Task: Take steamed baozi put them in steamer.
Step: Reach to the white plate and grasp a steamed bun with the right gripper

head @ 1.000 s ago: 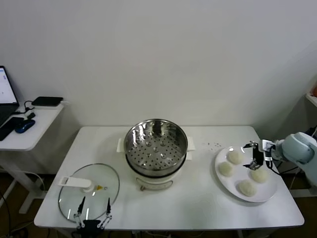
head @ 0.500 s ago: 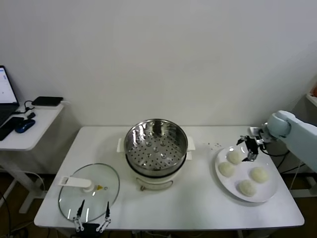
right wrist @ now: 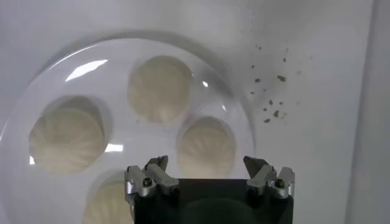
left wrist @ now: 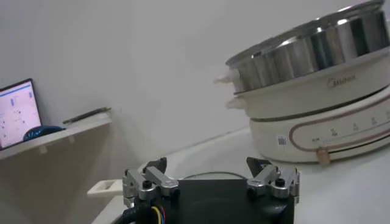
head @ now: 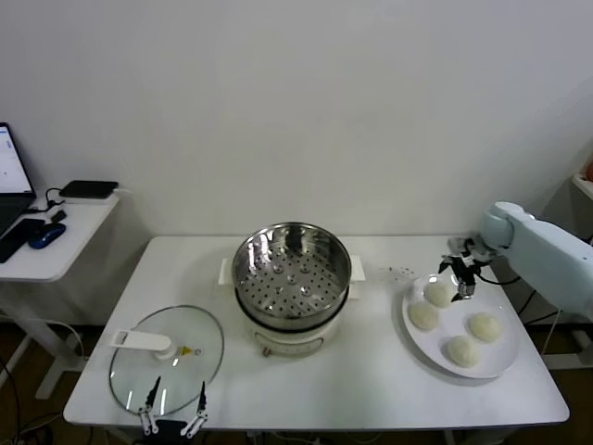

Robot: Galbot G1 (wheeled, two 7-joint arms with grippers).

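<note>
The right gripper (head: 461, 275) is hovering wide open at the frame's right, just above the rear baozi (head: 436, 294) on the white plate (head: 496, 363); the steamer (head: 292, 278) is sitting center, well apart.

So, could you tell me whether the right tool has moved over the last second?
Yes: the right tool has shifted toward the wall and the steamer, ending above the plate's far rim.

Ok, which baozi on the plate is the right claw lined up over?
The right claw, open, hovers over the far-left baozi, the one nearest the wall. The other three lie nearer the plate's front and right.
</note>
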